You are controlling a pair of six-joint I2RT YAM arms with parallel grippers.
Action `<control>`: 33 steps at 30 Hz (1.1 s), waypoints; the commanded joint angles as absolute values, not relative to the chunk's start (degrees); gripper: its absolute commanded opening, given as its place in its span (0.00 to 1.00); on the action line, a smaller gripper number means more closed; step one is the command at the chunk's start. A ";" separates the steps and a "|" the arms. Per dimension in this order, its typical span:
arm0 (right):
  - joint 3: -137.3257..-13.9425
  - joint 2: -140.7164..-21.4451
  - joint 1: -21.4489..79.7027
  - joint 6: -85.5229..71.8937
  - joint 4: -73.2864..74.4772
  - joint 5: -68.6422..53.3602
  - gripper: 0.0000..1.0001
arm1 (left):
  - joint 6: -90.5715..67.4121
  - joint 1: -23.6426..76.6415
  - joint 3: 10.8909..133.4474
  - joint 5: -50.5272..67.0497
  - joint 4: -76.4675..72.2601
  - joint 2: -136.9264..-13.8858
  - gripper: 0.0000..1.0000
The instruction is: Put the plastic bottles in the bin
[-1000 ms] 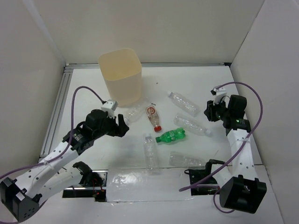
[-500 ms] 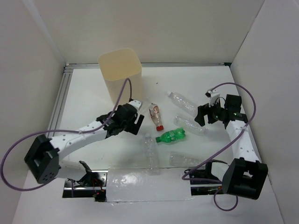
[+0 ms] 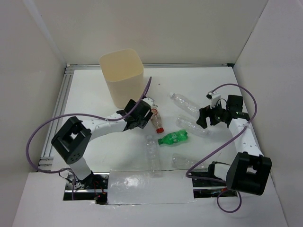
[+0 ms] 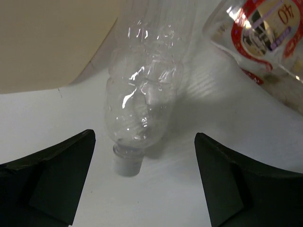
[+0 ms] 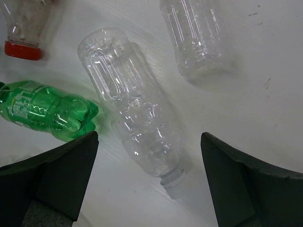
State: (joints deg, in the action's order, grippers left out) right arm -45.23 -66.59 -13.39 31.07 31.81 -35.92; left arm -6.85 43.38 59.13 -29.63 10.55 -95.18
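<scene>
L gripper (image 4: 144,153): open wide, nothing held, black fingers (image 4: 52,179) either side of a clear bottle (image 4: 142,90) lying cap-first toward the cam, no contact. Just upper left of it, wall of the bin (image 4: 47,42); upper right, close beside, red-label bottle (image 4: 265,38). In top view, gripper at centre-left, squeezed btw bin foot and red-label bottle, covering most of the clear bottle.

R gripper (image 5: 149,142): open too, empty, hovering over 2nd clear bottle (image 5: 132,113) lying diagonal, neck to lower right. Green bottle (image 5: 47,111) at left, its end just beside. 3rd clear bottle (image 5: 199,33) at top right, apart. Red cap in top left corner.

Elsewhere in top view, low centre near the arm bases: 4th clear bottle (image 3: 152,155) lying lengthwise up the frame, 5th clear bottle (image 3: 187,161) lying crosswise to its right. Bin upright, upper left of centre, rim up, inside not readable. All visible bottles out on the table (image 3: 85,94), none in the bin.

Vs 0.5 s ago: L arm stretched further right, gripper closer to red-label bottle; vs 1 s ago, much further in. R gripper shifted slightly left toward 2nd clear bottle. Bottles and bin unmoved.

White table, white walls on three sides, alu rail (image 3: 57,109) along left and far edges, purple cable (image 3: 29,146) looping off each arm.
</scene>
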 commanded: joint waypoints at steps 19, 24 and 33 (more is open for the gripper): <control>-47.81 -66.72 -12.83 36.73 31.90 -43.32 0.75 | -1.31 45.60 66.61 -25.13 6.41 -95.47 0.25; -45.71 -66.70 -12.83 37.88 31.90 -45.70 0.61 | -3.07 48.51 75.73 -25.05 11.51 -84.66 0.23; -46.93 -71.97 -12.22 38.41 27.78 -43.69 0.45 | -6.33 38.86 86.82 -26.44 3.53 -81.28 0.22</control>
State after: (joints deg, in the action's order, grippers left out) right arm -45.87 -70.06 -12.95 37.41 31.05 -44.29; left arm -3.99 43.40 84.79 -23.90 8.23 -79.70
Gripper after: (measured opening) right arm 0.455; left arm 0.544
